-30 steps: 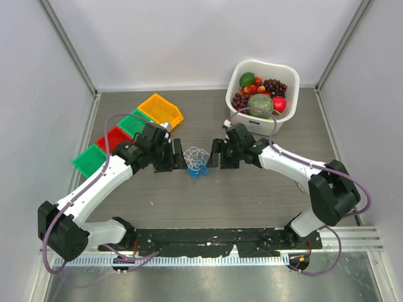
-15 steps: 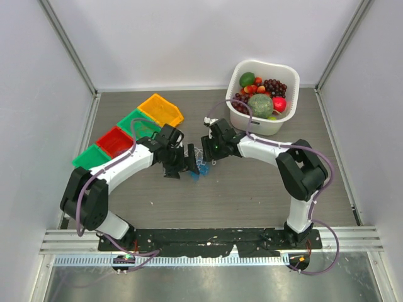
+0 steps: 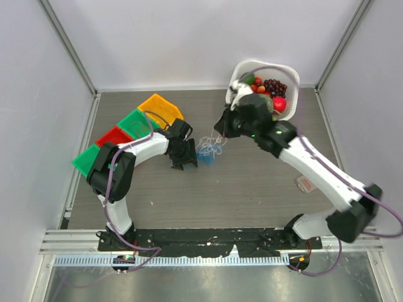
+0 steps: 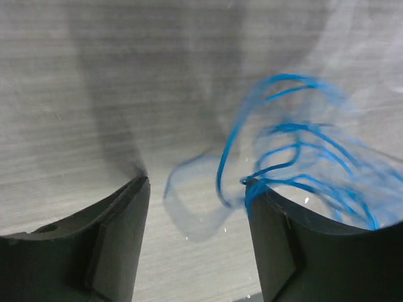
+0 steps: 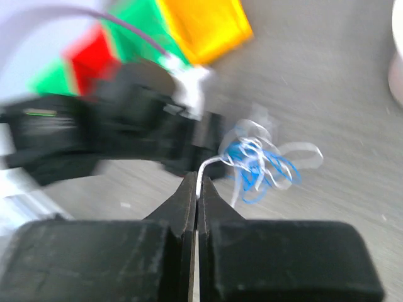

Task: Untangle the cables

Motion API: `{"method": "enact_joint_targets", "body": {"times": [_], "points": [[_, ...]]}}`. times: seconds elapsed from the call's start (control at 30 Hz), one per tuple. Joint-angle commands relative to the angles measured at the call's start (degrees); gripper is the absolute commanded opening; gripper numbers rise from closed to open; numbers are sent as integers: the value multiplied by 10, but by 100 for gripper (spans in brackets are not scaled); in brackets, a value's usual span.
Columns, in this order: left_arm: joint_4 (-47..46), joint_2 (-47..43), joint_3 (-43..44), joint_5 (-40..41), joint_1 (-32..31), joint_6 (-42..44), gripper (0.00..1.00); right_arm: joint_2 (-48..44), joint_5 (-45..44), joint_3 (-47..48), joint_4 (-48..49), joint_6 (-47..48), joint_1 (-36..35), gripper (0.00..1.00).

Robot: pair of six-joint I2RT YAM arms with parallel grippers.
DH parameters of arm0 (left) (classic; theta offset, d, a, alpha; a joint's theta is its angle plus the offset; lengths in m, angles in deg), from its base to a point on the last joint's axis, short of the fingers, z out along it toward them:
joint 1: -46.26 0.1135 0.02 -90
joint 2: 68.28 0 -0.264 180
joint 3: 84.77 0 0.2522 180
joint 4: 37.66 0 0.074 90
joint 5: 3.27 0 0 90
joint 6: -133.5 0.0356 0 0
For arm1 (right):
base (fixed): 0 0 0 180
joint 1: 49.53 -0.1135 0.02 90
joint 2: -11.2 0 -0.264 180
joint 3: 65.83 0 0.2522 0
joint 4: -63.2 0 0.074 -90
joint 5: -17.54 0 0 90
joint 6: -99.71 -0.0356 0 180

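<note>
The cables (image 3: 210,150) are a small bunch of blue and white loops on the grey table between the two arms. My right gripper (image 5: 198,182) is shut on a white cable (image 5: 211,165) that leads up out of the bunch (image 5: 261,162). In the top view the right gripper (image 3: 220,133) hangs just right of and behind the bunch. My left gripper (image 4: 198,207) is open at the bunch's left side (image 3: 187,156). A blurred pale loop (image 4: 189,204) lies between its fingers, and blue cable (image 4: 283,157) rests against the tip of the right finger (image 4: 289,245).
A white basket (image 3: 293,80) of fruit stands at the back right, close behind the right arm. Orange (image 3: 160,108), green (image 3: 134,123), red (image 3: 113,138) and green (image 3: 85,160) bins line the left side. A small pale packet (image 3: 306,184) lies at the right.
The right gripper has shut on a white cable and drawn up and back. The bunch has shifted slightly right. The left arm has folded in closer to the bins.
</note>
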Motion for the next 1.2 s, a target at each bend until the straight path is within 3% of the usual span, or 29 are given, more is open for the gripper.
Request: {"method": "enact_joint_targets", "body": {"times": [0.0,0.17,0.27,0.47,0.57,0.7,0.83,1.0,1.1,1.17], "points": [[3,41,26,66,6,22,56,-103,61,130,-28,-63,-5,1],[-25,31,7,47,12,35,19,-108,124,334,-15,-94,-5,1],[-38,8,-10,36,12,46,1,-88,124,401,-6,-106,-5,1],[-28,-60,-55,18,13,76,0,-63,114,454,7,-118,-5,1],[-5,-95,-71,29,14,82,9,-68,116,454,27,-111,-5,1],[3,-192,-82,-18,15,84,51,-72,92,433,8,-97,-6,1],[17,-312,-66,-36,14,96,77,-100,85,333,-3,-125,-5,1],[5,-432,-36,-65,14,129,89,-137,74,200,-7,-196,-5,1],[-75,-481,-41,-141,11,137,100,-136,104,174,-27,-216,-6,1],[-126,-505,-45,-165,6,154,100,-125,145,163,-44,-206,-4,1]]}}
